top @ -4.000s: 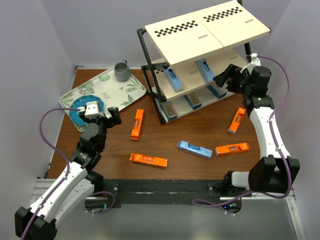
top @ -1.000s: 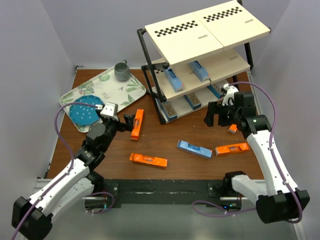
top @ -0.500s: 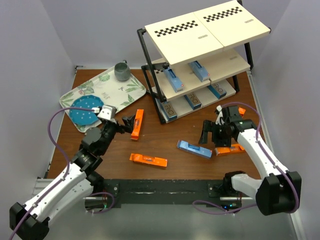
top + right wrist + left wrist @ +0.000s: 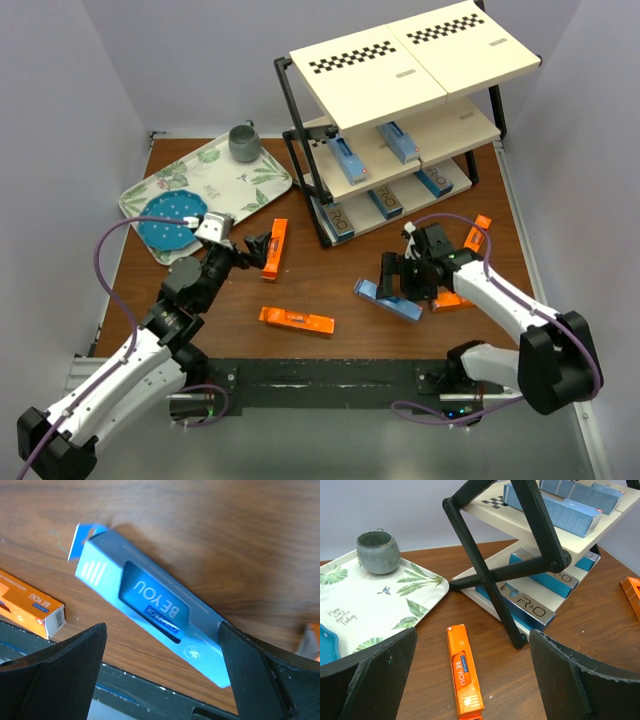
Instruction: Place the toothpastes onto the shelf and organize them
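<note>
Arm bent low, my right tool (image 4: 393, 280) hangs wide open and empty over the long blue cardboard toothpaste carton (image 4: 150, 602) lying right of centre on the brown worktop (image 4: 330, 270); my left tool (image 4: 262, 243) gapes empty too.

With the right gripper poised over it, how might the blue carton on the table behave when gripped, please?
The blue carton looks like thin cardboard: probably light, yet crushable. Flat faces should stop it rolling. Its end flap stands open, so contents might slip out if tilted.

blue plate (image 4: 326, 642) cropped, orange carton (image 4: 633, 593) cropped
</note>
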